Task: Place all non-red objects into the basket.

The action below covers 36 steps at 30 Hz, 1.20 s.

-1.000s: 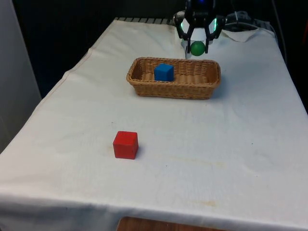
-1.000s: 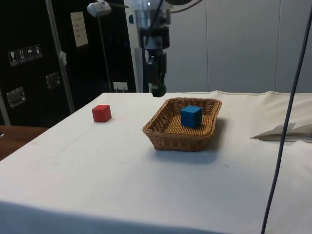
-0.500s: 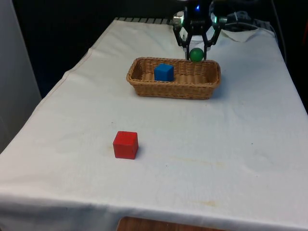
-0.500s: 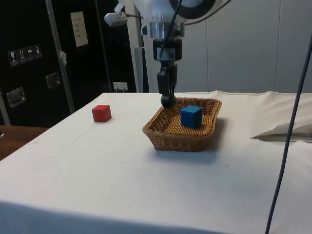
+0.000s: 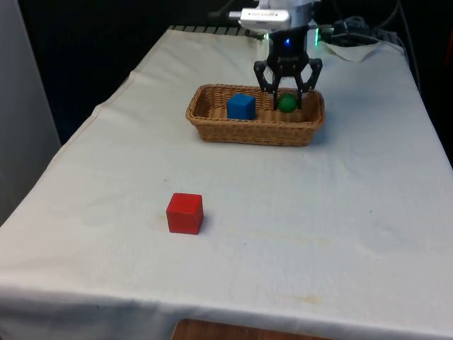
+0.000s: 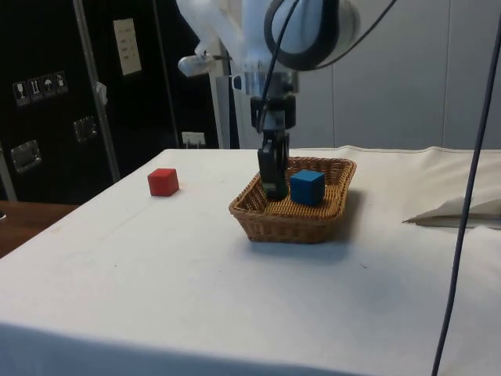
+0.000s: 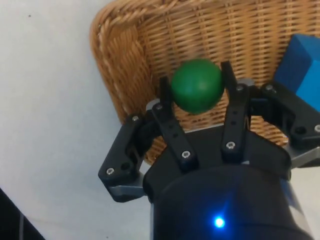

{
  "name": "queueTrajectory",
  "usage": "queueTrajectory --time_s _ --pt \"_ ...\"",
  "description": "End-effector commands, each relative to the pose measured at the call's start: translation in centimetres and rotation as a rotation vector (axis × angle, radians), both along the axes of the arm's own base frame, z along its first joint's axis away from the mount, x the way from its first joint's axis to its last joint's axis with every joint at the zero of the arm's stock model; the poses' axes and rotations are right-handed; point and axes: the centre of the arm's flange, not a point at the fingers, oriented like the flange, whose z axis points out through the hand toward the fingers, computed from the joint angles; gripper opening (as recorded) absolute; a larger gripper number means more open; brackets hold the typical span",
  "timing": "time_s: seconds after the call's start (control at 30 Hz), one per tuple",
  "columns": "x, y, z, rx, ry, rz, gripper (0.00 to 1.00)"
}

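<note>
Non-red pieces, operator: you have two, and both sit at the far basket. Working from the near edge of the white-clothed table (image 5: 340, 234) outward, you first meet the red cube (image 5: 185, 213), alone on the cloth, well short of everything else; taking the basket as the clock's centre with twelve pointing toward the robot, it lies at about seven o'clock.

Farther on is the rectangular woven wicker basket (image 5: 251, 132). Inside it you see the blue cube (image 5: 241, 106) resting on the floor, around nine o'clock of the basket's middle.

At about two o'clock inside the basket, the black two-finger gripper (image 5: 287, 103) hangs down from the white arm (image 6: 301, 27), fingertips below the rim. Between its fingers (image 7: 233, 107) is the small green ball (image 7: 197, 85), and the wrist view shows both fingers pressed against its sides, so you are pinching it. In the side view the gripper (image 6: 273, 188) stands just beside the blue cube (image 6: 307, 187). Whether the ball already touches the wicker floor is hard to say; it looks very close.
</note>
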Motion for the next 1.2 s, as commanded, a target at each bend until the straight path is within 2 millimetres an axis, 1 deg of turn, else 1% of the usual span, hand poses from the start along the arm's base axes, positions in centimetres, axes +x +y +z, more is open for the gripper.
queueTrajectory --time_s 0.0,0.07,0.1,0.23,0.37,0.4,0.43,0.47,0.7,0.73,0.77,0.9,1.17 --pt "0.0 0.3 -0.2 0.013 -0.007 -0.001 0.00" --pt "0.0 0.0 -0.7 -0.002 0.004 -0.003 0.00" --pt "0.0 0.3 -0.8 0.012 -0.004 -0.004 0.00" --pt "0.0 0.3 -2.1 0.010 0.007 -0.009 0.00" --pt "0.1 0.0 -2.7 -0.005 0.020 -0.011 0.00" --pt "0.1 0.2 -2.6 0.008 0.012 -0.011 0.00" --pt "0.1 0.3 -2.7 0.008 0.013 -0.010 0.07" --pt "0.1 0.2 -2.8 0.007 0.015 -0.012 0.30" --pt "0.1 0.2 -2.9 0.006 0.017 -0.012 0.97" --pt "0.0 -0.1 -3.1 -0.008 0.028 -0.011 1.00" --pt "0.0 0.2 -3.0 0.005 0.018 -0.012 1.00" --pt "0.0 0.2 -3.0 0.005 0.019 -0.012 1.00" --pt "0.5 -0.3 -0.9 0.002 0.012 -0.014 1.00"
